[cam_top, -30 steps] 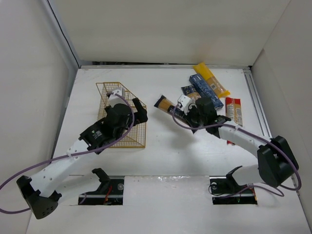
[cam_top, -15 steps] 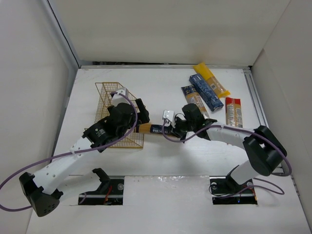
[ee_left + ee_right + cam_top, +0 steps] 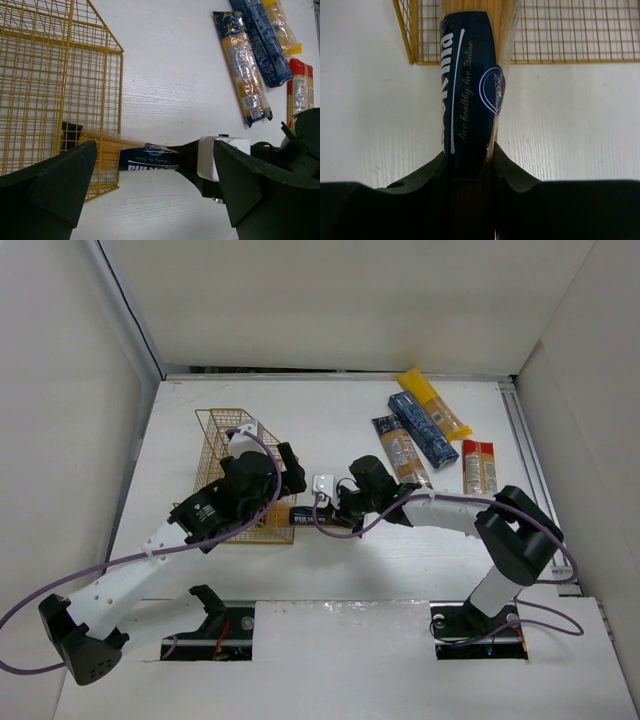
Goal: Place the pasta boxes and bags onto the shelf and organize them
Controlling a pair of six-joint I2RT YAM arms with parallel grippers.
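My right gripper (image 3: 333,512) (image 3: 469,155) is shut on the orange-yellow pasta pack with the dark blue label (image 3: 300,513) (image 3: 470,85) and holds it level. The pack's far end reaches into the gold wire shelf (image 3: 212,433) (image 3: 560,30) through its right side. My left gripper (image 3: 287,476) (image 3: 155,146) is open and empty, hovering above the shelf's right edge and the pack (image 3: 150,160). The shelf (image 3: 50,75) fills the left of the left wrist view.
At the back right lie a clear-and-blue bag (image 3: 402,450) (image 3: 242,65), a dark blue box (image 3: 422,428) (image 3: 262,40), a yellow bag (image 3: 433,403) (image 3: 282,25) and a shorter red-orange pack (image 3: 478,467) (image 3: 299,90). White walls close off the table's sides and back.
My right gripper has carried the blue-labelled pack left from beside the pile to the shelf, and its end is now inside the wire frame. My left arm has hardly moved.
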